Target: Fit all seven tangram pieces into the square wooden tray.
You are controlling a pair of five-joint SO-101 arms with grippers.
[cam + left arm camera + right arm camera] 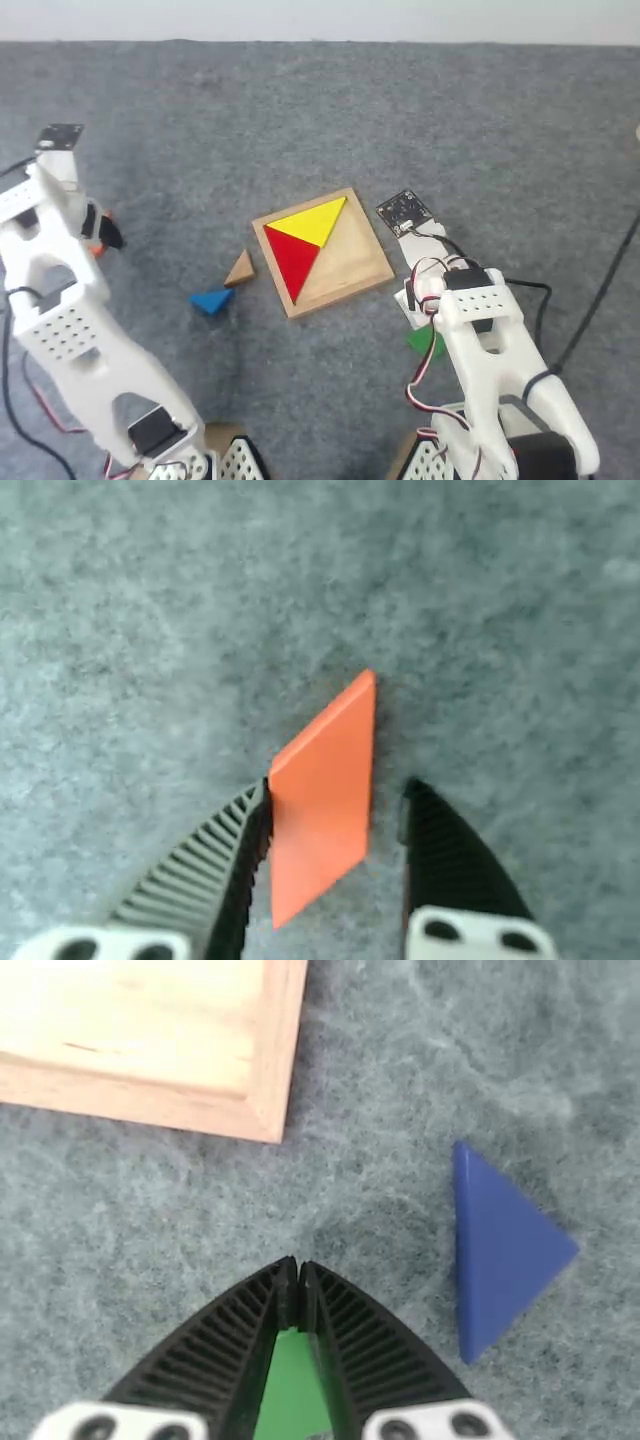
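Cloth [450,120], grey and rough, lies under everything I work on. Far to the left, well apart from the tray, my left gripper [338,788] hangs low with its jaws spread around the orange parallelogram [322,790], which lies flat on the cloth. One ribbed finger [235,855] touches the piece's edge. The other finger [445,850] stands just beside the opposite edge, with a sliver of cloth between them, so nothing is clamped.

Further right the blue triangle [212,300] rests on the cloth. The tan triangle [240,270] lies just beside it, close to the left rim of the tray [352,262]. The tray sits turned like a diamond near the middle. Inside it the red triangle [292,258] and the yellow triangle [312,222] lie flat and meet along one edge, filling the left and far parts. The floor beside them is bare wood.

To the right of the tray my right gripper [298,1265] is clenched, its ribbed tips pressed together over the cloth near a tray corner. The green piece [292,1385] shows in the gap behind those tips, and I cannot tell whether the jaws touch it. A darker blue triangle [505,1250] lies flat near the tips, apart from the tray.
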